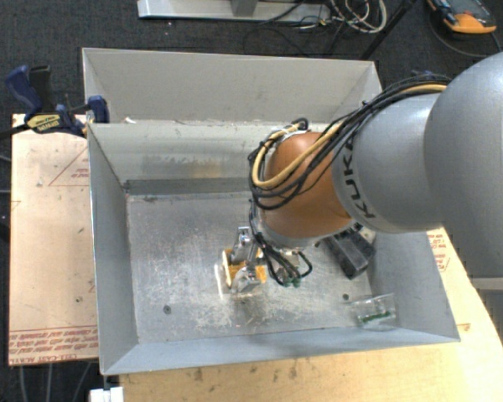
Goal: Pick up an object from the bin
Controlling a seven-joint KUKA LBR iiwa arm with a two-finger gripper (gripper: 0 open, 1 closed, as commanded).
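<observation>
My gripper (241, 273) is down near the bin floor, about the middle of the bin and a little toward the front. It hangs under the orange cover, with cables looped around it. A black blocky thing (352, 255) lies to its right, partly hidden under the arm. A small clear piece with green marks (375, 311) lies in the front right corner, well apart from the gripper. I cannot make out any loose thing directly under the gripper.
The arm reaches in from the right and covers the right rear part of the bin. The bin's sloped walls rise on all sides, with the front wall close below the gripper.
</observation>
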